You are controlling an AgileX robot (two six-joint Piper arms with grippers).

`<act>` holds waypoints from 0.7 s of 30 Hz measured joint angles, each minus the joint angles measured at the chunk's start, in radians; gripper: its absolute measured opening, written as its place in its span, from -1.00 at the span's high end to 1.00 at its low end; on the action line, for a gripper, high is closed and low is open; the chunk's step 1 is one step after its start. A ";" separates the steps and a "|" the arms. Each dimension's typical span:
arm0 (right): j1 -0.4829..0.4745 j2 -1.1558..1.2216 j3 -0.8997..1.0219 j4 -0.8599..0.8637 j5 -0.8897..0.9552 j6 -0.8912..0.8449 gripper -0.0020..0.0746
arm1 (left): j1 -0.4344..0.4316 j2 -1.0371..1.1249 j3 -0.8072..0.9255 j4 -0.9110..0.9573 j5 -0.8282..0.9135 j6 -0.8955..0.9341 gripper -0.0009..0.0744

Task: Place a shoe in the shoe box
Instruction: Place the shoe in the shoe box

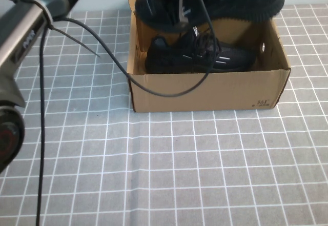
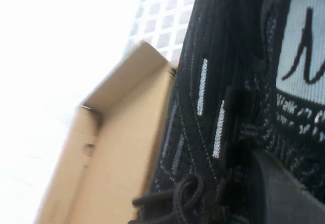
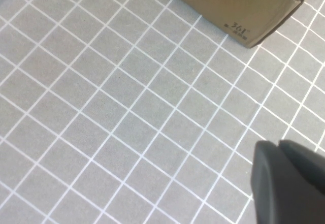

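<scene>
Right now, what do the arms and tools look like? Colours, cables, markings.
Left arm: grey metal tube, white cable tie, thin black cables, black round joint with red mark. Left tool, over the shoe box against the shoe: black, rounded. Right tool, off the box's printed corner: dark grey, blunt, rounded.

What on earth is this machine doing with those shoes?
It is packing a shoe into a cardboard box. The left tool is shut on a black shoe, holding it above the box's far side. A matching shoe already lies inside. The right tool is shut and idle over the checked cloth, near the box's corner.
</scene>
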 joint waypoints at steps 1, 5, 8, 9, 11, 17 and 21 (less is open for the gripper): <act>0.000 0.000 0.000 0.000 -0.002 0.000 0.99 | 0.000 0.010 0.000 0.000 0.011 -0.002 0.92; 0.000 0.000 0.000 0.000 -0.014 0.000 0.99 | 0.000 0.038 0.000 -0.002 0.031 -0.002 0.92; 0.000 0.000 0.000 0.002 -0.015 0.000 0.99 | 0.000 0.056 0.000 -0.004 0.031 -0.002 0.92; 0.000 0.000 0.000 0.002 -0.015 0.000 0.99 | 0.000 0.060 0.000 -0.008 0.034 -0.002 0.92; 0.000 0.000 0.000 0.002 -0.015 0.000 0.99 | 0.000 0.074 0.000 -0.009 0.045 -0.002 0.92; 0.000 0.000 0.000 0.003 -0.018 0.000 0.99 | 0.000 0.105 0.004 -0.008 0.133 -0.006 0.92; 0.000 0.000 0.000 0.003 -0.018 0.000 0.99 | 0.000 0.127 0.006 0.001 0.173 -0.007 0.92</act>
